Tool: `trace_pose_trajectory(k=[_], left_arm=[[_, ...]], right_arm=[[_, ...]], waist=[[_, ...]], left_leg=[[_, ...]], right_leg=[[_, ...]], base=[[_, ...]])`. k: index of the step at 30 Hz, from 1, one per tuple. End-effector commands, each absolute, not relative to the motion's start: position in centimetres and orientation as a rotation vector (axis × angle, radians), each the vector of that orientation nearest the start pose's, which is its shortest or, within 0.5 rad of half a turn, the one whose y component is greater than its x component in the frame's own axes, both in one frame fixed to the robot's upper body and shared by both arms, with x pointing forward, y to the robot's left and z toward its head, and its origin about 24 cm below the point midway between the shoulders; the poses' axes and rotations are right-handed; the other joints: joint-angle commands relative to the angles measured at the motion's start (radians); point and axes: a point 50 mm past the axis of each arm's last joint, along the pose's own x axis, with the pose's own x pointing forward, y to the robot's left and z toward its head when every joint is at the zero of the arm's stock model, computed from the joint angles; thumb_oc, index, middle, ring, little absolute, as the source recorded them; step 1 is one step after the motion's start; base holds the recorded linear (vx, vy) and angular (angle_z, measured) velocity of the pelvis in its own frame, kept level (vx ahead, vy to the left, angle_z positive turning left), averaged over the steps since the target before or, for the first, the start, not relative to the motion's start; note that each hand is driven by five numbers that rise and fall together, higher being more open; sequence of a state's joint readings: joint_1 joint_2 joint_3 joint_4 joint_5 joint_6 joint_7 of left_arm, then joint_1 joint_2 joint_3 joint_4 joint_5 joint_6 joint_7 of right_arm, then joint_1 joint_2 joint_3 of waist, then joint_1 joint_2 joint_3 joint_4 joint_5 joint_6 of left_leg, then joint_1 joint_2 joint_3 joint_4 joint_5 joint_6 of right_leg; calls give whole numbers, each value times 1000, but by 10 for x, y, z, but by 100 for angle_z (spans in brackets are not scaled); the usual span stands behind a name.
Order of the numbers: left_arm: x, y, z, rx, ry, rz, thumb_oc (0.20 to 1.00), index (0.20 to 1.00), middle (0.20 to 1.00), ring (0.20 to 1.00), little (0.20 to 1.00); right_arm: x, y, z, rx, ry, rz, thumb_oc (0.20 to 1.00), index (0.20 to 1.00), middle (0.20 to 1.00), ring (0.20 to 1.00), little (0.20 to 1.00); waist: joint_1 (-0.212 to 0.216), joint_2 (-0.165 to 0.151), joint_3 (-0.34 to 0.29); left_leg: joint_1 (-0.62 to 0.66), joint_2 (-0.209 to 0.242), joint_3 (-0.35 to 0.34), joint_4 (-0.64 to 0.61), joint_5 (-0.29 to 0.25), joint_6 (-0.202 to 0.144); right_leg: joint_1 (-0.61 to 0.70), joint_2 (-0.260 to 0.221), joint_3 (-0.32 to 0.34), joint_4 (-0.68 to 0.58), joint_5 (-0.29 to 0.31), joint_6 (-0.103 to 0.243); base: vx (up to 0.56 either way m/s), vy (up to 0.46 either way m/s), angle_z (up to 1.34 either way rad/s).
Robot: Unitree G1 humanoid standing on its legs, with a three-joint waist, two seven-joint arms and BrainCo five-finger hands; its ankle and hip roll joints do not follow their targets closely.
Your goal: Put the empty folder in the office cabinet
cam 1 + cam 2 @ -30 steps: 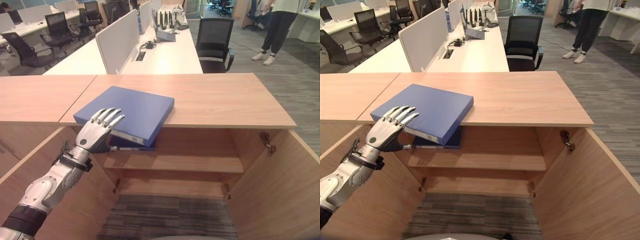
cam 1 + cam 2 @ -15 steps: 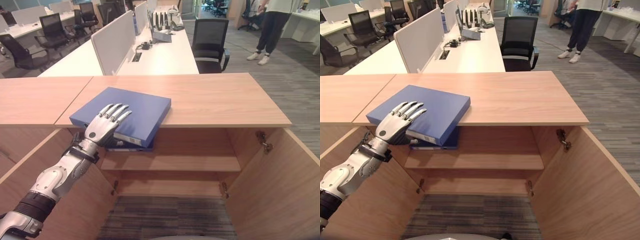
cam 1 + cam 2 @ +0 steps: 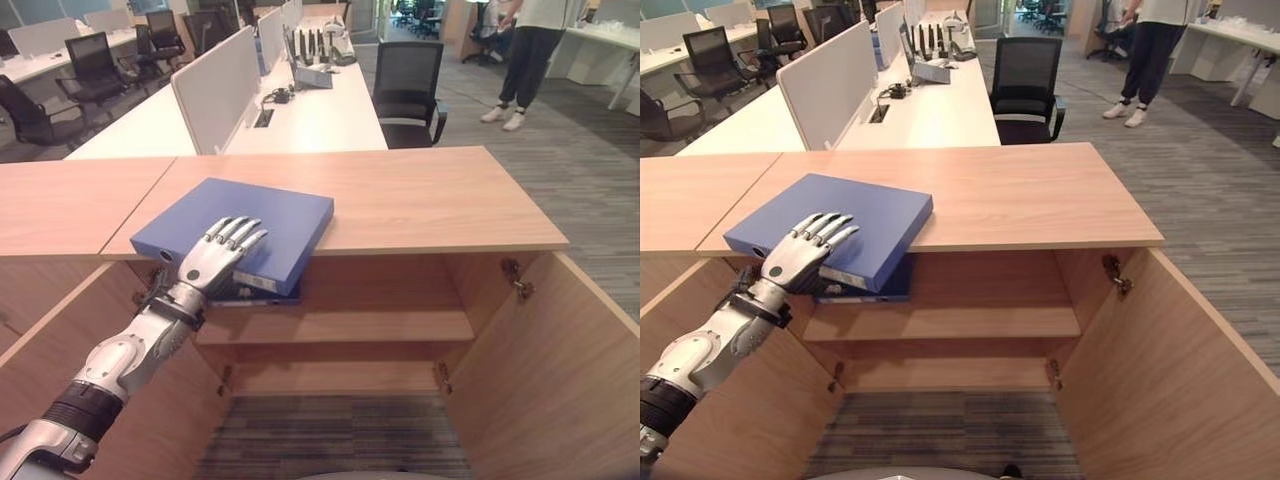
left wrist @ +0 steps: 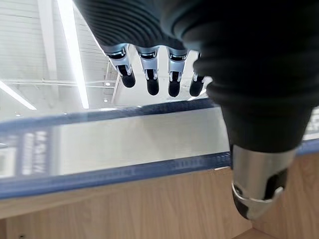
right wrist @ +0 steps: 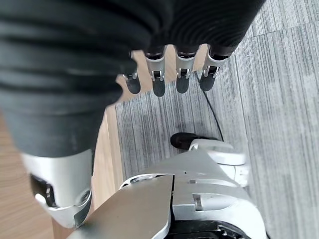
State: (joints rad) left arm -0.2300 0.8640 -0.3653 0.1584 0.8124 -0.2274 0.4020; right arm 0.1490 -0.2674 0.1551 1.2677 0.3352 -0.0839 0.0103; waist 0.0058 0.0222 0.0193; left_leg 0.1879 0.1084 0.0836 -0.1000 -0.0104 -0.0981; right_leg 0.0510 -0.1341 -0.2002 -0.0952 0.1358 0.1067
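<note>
Since 1 second ago, my left hand (image 3: 213, 258) has slid further onto the blue folder (image 3: 240, 221): fingers straight atop it, thumb beneath its overhanging edge, readying a pull off the cabinet (image 3: 430, 200). Right hand (image 5: 164, 74) idles, fingers relaxed.

The left hand (image 3: 214, 258) has moved forward over the folder (image 3: 262, 215): a second ago its fingers (image 3: 241, 233) already lay on the cover, now they lie flat slightly further in, with the thumb below the near edge.

Silver robot hand (image 3: 205, 262), dark ribbed cover
</note>
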Motion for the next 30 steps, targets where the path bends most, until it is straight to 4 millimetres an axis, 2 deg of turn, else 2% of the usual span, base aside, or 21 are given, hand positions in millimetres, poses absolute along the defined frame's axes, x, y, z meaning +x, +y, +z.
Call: trace_pose_trajectory(k=[1, 28, 29, 30], left_arm=[[300, 225, 138, 1637, -630, -33, 1000, 1000, 1000, 1000, 1000], [312, 230, 119, 1691, -526, -48, 1000, 1000, 1000, 1000, 1000], [312, 230, 119, 1691, -525, -48, 909, 909, 909, 909, 909], [313, 230, 119, 1691, -523, -51, 366, 366, 366, 366, 366]], right_arm=[[47, -252, -163, -32, 1249, -285, 1000, 1000, 1000, 1000, 1000], [47, -252, -163, -17, 1241, -301, 1000, 1000, 1000, 1000, 1000], [47, -252, -163, -17, 1241, -301, 1000, 1000, 1000, 1000, 1000], [47, -252, -163, -17, 1241, -301, 1000, 1000, 1000, 1000, 1000]], waist=[[-11, -15, 55], [-32, -24, 55], [-33, -24, 55], [-34, -24, 55]], left_leg=[[-21, -28, -10, 13, -50, 6], [-16, -30, 9, 13, -52, 9], [-16, -30, 9, 13, -52, 9], [-17, -30, 10, 13, -51, 9]], right_leg=[[125, 5, 66, 12, -179, 56], [119, 6, 82, 15, -176, 57], [118, 6, 83, 15, -176, 57], [118, 6, 83, 15, -176, 57]], base=[[0, 0, 0], [2, 2, -2], [0, 0, 0], [0, 0, 0]])
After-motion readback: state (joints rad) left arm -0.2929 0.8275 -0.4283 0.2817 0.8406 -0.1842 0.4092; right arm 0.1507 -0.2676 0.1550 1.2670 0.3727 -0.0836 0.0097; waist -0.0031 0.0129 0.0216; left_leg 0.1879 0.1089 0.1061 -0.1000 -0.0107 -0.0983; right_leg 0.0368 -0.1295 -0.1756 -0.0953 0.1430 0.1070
